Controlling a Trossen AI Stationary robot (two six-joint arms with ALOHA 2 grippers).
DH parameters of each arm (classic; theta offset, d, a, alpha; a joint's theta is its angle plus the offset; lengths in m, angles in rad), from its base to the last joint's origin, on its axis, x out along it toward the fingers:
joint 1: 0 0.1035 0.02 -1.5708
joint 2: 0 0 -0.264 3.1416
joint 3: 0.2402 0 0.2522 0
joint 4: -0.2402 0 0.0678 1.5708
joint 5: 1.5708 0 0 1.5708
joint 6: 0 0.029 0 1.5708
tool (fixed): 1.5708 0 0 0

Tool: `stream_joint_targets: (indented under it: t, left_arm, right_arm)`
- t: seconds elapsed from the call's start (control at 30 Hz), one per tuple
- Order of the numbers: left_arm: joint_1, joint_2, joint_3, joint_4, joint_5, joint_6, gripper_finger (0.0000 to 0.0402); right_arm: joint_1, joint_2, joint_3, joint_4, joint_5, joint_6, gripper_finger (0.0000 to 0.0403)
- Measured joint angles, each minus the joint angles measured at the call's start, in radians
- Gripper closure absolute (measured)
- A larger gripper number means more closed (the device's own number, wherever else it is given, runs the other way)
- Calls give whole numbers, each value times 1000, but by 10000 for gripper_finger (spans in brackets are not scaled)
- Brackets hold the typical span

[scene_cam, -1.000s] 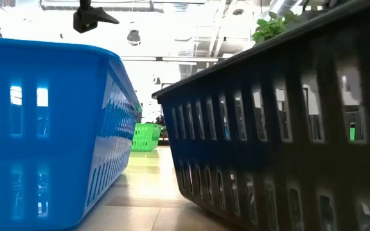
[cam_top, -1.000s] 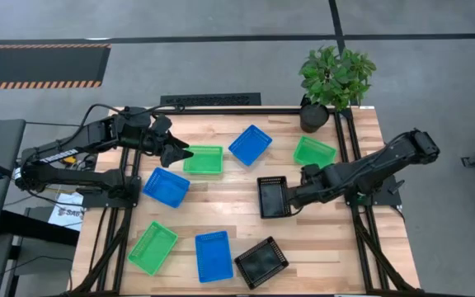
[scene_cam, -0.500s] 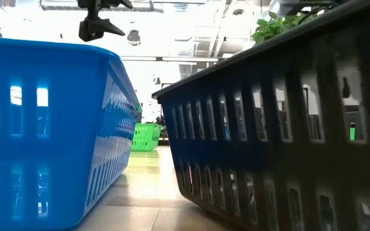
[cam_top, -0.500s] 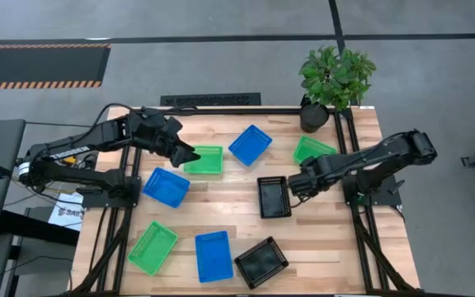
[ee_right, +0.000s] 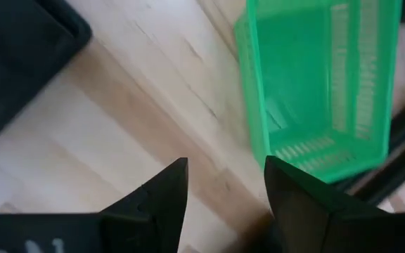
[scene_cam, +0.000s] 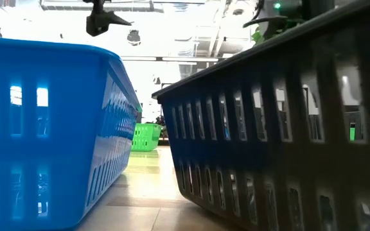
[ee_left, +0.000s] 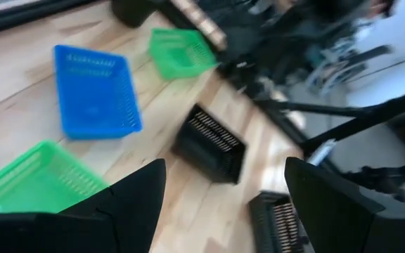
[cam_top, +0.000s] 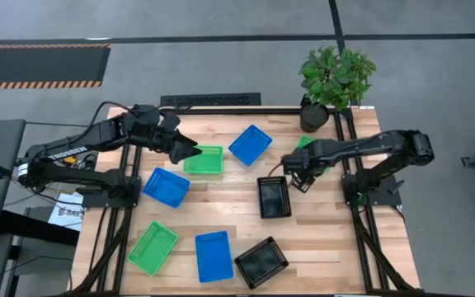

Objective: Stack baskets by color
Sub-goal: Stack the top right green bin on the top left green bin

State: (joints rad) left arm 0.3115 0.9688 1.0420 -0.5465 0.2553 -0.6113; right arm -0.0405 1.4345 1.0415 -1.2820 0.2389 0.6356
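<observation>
Right arm hides most of the far-right green basket [cam_top: 306,145] from above.

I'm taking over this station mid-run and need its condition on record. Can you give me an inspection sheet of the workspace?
Surface: wooden table, bare between the items.
Job's things: eight baskets in sight, all separate, none stacked. Green baskets and one partly under the right arm; blue baskets; black baskets.
Clutter: potted plant at the far right corner.
Grippers: left claw open, above the edge of the far green basket; right claw open, empty, between the upper black basket and the right green one.
Cables: a cable along the left arm.
Surroundings: grey floor, striped mat; no person seen.
</observation>
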Motion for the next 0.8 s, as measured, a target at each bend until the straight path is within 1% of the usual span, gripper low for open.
stream_joint_targets:
  t: [0.2, 0.4, 0.53, 0.73, 0.8]
  left_arm:
    - [10, -19, 1, 111, 54, -2, 123]
    - [59, -52, 0, 110, 21, -2, 123]
    - [82, -68, 1, 108, 20, -23, 123]
    - [99, -68, 1, 117, 7, -22, 123]
    - [102, -68, 1, 119, -2, -30, 123]
  right_arm:
    - [-74, -11, -54, 90, -1, -92, 193]
    - [-105, -36, -68, 101, -2, -196, 193]
    - [-135, -56, -75, 138, -1, -246, 194]
    - [-179, -87, -193, 251, -29, -280, 193]
    - [-188, -91, -217, 281, -76, -307, 193]
